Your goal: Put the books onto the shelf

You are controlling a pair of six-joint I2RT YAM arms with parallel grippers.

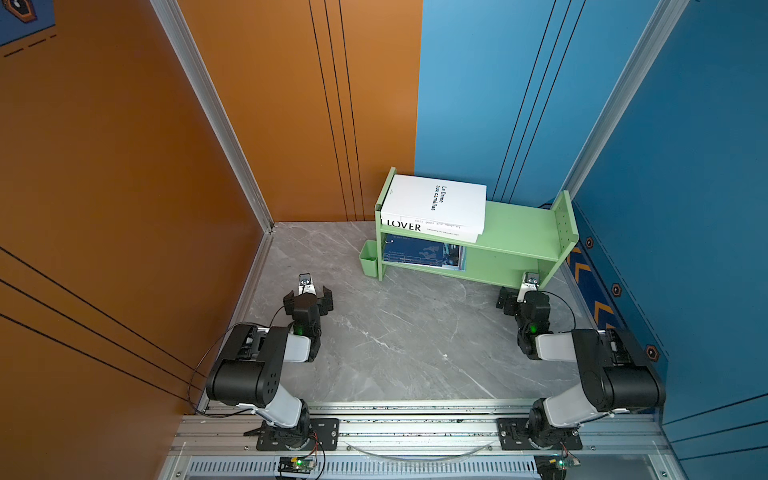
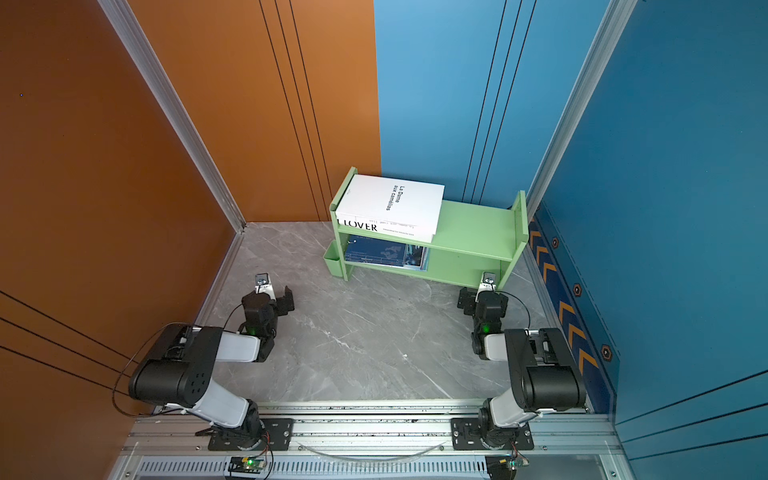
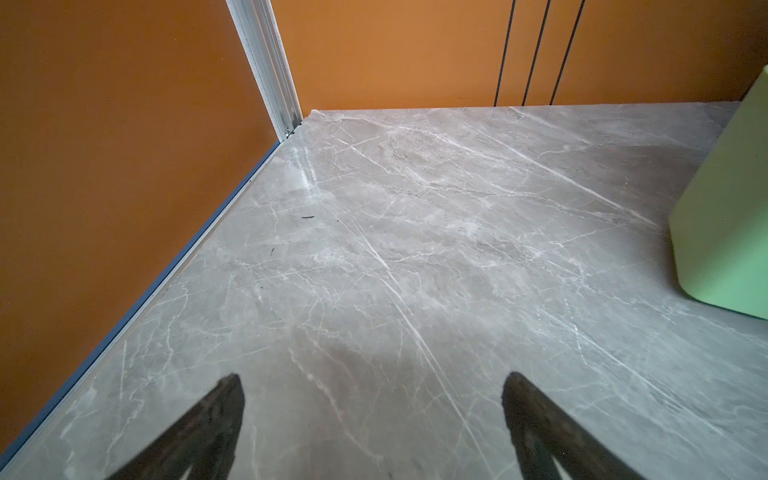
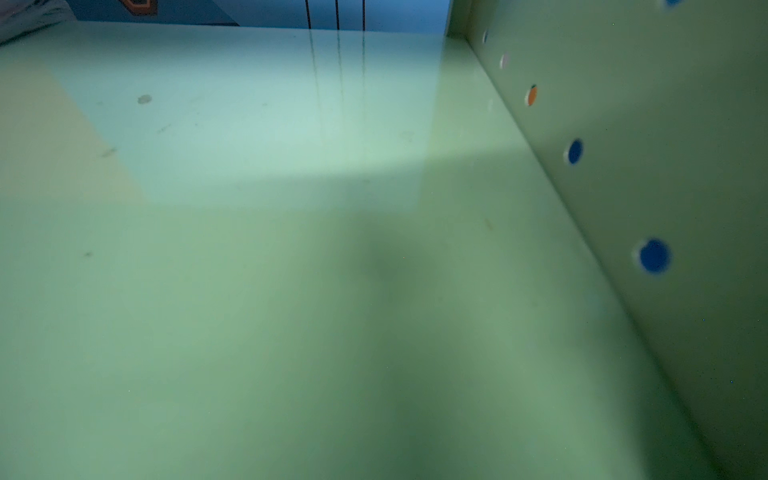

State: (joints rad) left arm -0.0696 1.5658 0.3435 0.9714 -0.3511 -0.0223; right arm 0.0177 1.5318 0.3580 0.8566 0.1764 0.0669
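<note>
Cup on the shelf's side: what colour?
Light green cup, matching the shelf; shows best in a top view.

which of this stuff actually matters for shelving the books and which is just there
Job:
light-green wooden two-tier shelf
white La Dame aux camélias book
white LOVER book under it
dark blue books on the lower tier

Just there:
small green cup
grey marble tabletop
orange wall
blue wall

1. White books: 2. The La Dame book (image 1: 436,199) lies stacked on the LOVER book (image 1: 402,226), ahead and right of the left claw (image 1: 308,297).
2. Dark blue books (image 1: 419,251) beneath: overlapping, count unclear.
3. Shelf (image 1: 519,224): 1.
4. Green cup (image 1: 369,261): 1.
5. Claws: 2, counting the right claw (image 1: 524,297).
</note>
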